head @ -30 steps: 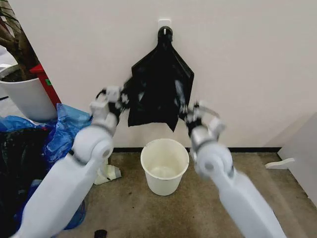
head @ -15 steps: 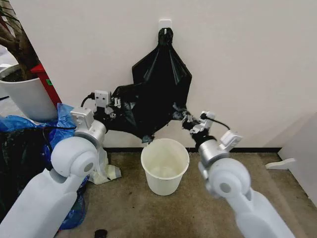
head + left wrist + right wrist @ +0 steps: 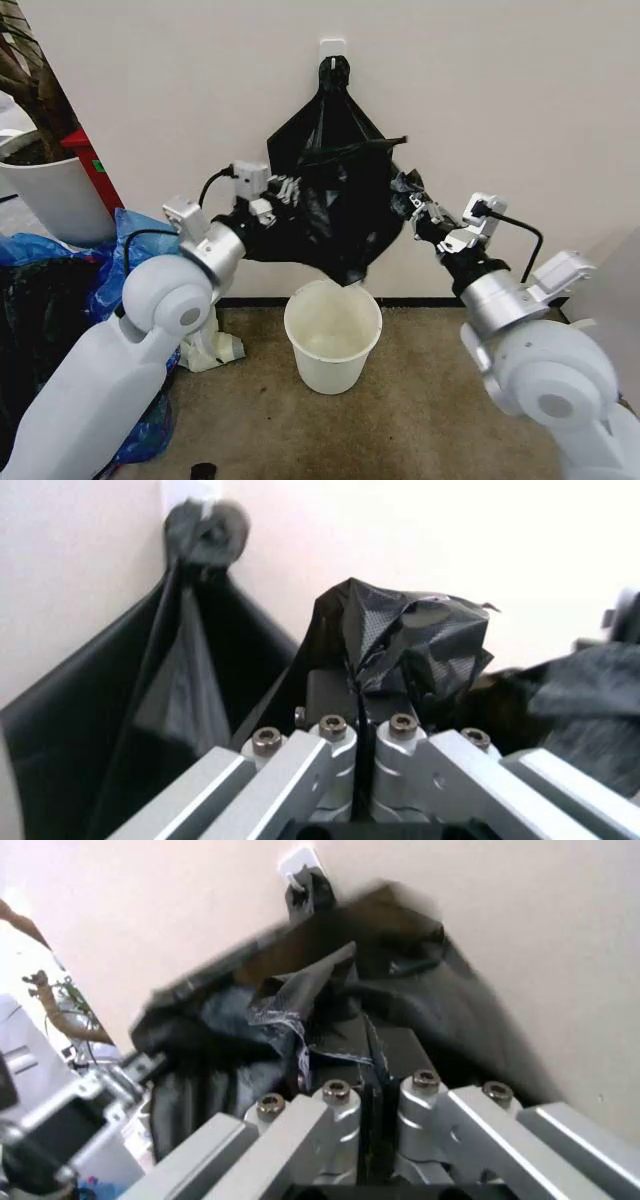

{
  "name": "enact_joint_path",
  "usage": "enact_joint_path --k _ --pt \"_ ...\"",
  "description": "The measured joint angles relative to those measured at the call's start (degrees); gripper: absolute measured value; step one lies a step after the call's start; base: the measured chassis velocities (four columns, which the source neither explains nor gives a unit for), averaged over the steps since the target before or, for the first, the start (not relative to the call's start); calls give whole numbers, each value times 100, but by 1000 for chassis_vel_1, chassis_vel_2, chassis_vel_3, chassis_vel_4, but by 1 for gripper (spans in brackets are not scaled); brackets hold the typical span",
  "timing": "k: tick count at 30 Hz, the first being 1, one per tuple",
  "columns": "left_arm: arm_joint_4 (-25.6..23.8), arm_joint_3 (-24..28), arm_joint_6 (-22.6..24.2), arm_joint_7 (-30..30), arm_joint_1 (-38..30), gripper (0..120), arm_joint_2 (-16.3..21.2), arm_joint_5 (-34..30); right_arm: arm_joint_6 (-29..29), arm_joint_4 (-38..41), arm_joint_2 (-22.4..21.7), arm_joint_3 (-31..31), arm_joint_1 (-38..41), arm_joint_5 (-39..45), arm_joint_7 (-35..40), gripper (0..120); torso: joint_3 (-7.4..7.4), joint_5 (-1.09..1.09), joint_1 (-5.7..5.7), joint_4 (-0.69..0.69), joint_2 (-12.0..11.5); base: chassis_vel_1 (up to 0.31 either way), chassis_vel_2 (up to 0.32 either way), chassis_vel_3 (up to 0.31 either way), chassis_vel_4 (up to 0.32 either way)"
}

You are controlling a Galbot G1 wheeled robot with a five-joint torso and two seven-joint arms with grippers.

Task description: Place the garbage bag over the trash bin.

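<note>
Garbage bag (image 3: 335,215), hooked on the wall above the trash bin (image 3: 332,335), has been bunched up: left gripper (image 3: 283,190) and right gripper (image 3: 418,208), each clamped on an edge, have moved up and closer together.

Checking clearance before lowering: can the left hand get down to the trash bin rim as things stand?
Probably yes. The left hand, shut on the garbage bag, sits above-left of the trash bin; nothing lies between, though the bag hangs over the rim.
</note>
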Motion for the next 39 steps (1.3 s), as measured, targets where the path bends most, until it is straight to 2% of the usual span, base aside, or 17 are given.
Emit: enact_joint_path --k 4,10,17,18,20,26,29,33,37,39 --pt "-236 -94 123 -166 112 0 80 -102 3 7 -59 15 -36 121 82 0 0 1 0 1 0 0 0 0 0" --pt "-198 -364 -165 104 891 0 24 29 2 1 -114 38 -165 102 103 0 0 -1 0 3 0 0 0 0 0" --pt "434 -363 -690 464 1310 0 -258 244 0 -12 -70 -37 -282 7 96 0 0 -1 0 2 0 0 0 0 0" --pt "704 -233 -820 568 1327 0 -378 367 0 -83 13 -47 -392 -159 39 0 0 -2 0 1 0 0 0 0 0" --pt "850 -52 -915 612 1326 0 -479 429 6 -173 71 -45 -541 -301 -15 0 0 0 0 0 0 0 0 0 0" --pt "988 345 -1083 720 1243 0 -536 615 65 -372 144 -23 -943 -642 -233 0 0 -1 0 0 0 0 0 0 0" --pt "1249 486 -1185 762 1100 0 -584 630 100 -393 231 -30 -1171 -707 -258 0 0 -1 0 -1 0 0 0 0 0" --pt "1549 507 -1369 795 1052 0 -665 641 104 -376 313 -90 -1303 -728 -263 0 0 0 0 0 0 0 0 0 0" --pt "2262 446 -1999 1071 1126 0 -822 758 110 -373 412 -126 -1446 -762 -263 0 0 -2 0 0 0 0 0 0 0" --pt "2324 414 -2050 1102 1154 0 -835 795 112 -374 418 -128 -1458 -763 -261 0 0 -2 0 0 0 0 0 0 0"
